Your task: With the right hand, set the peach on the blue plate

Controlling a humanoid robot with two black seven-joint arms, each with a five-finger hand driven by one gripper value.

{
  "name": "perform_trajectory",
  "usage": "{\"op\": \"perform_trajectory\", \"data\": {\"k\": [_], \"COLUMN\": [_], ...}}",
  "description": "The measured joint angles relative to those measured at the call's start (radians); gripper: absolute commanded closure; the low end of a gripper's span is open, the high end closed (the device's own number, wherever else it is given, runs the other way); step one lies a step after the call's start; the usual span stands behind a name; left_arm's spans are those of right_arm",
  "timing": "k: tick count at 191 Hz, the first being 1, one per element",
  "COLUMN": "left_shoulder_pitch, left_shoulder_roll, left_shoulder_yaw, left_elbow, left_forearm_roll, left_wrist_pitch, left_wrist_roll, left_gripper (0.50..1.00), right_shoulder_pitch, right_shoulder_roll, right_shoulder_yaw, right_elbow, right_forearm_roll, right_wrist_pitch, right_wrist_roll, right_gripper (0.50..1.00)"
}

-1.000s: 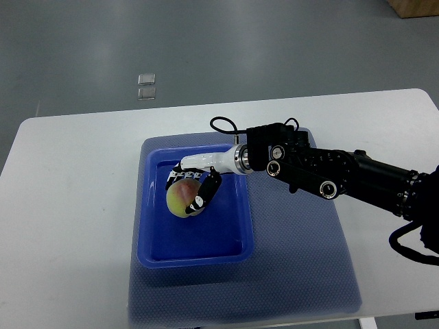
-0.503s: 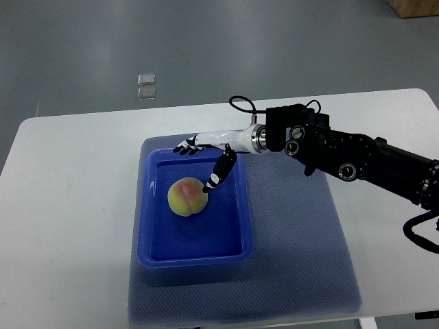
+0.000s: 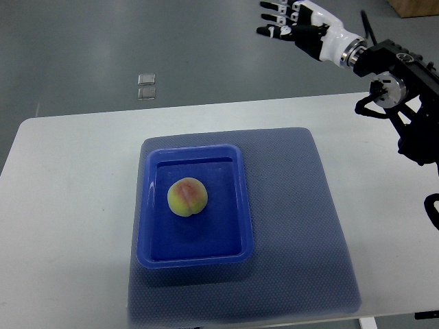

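A yellow-green peach (image 3: 187,197) with a red blush lies by itself in the middle of the blue rectangular plate (image 3: 236,205). My right hand (image 3: 285,19) hangs high at the top right of the picture, beyond the table's far edge and well away from the plate. Its fingers are spread and hold nothing. The black forearm (image 3: 398,75) runs down along the right edge. No left arm shows.
The plate rests on a grey-blue mat (image 3: 302,226) spread over the white table (image 3: 62,205). Two small clear squares (image 3: 146,86) lie on the grey floor past the table's far edge. A brown box corner (image 3: 415,7) shows at the top right.
The right hand let go of the peach, then lifted and pulled back up and to the right, off the table. The peach stays in the plate.
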Motion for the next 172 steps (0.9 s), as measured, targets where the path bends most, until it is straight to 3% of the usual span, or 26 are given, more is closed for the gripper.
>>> {"op": "perform_trajectory", "data": {"k": [27, 68, 104, 172], "left_shoulder_pitch": [0.000, 0.000, -0.001, -0.001], "left_shoulder_roll": [0.000, 0.000, 0.000, 0.000], "left_shoulder_yaw": [0.001, 0.000, -0.006, -0.003], "left_elbow": [-0.004, -0.003, 0.033, 0.068], "left_forearm_roll": [0.001, 0.002, -0.003, -0.002], "left_wrist_pitch": [0.000, 0.000, 0.014, 0.016], "left_wrist_roll": [0.000, -0.001, -0.002, -0.003], "left_gripper": [0.500, 0.500, 0.500, 0.500], "right_shoulder_pitch": [-0.001, -0.054, -0.111, -0.190], "right_shoulder_roll": [0.040, 0.090, 0.126, 0.128], "right_shoulder_yaw": [0.015, 0.013, 0.016, -0.052], "right_elbow": [-0.145, -0.181, -0.181, -0.177], "right_forearm_roll": [0.341, 0.668, 0.704, 0.653], "right_wrist_pitch": [-0.147, -0.170, -0.121, 0.099], "right_wrist_roll": [-0.002, 0.005, 0.037, 0.064], "right_gripper": [0.570, 0.570, 0.570, 0.568]}}
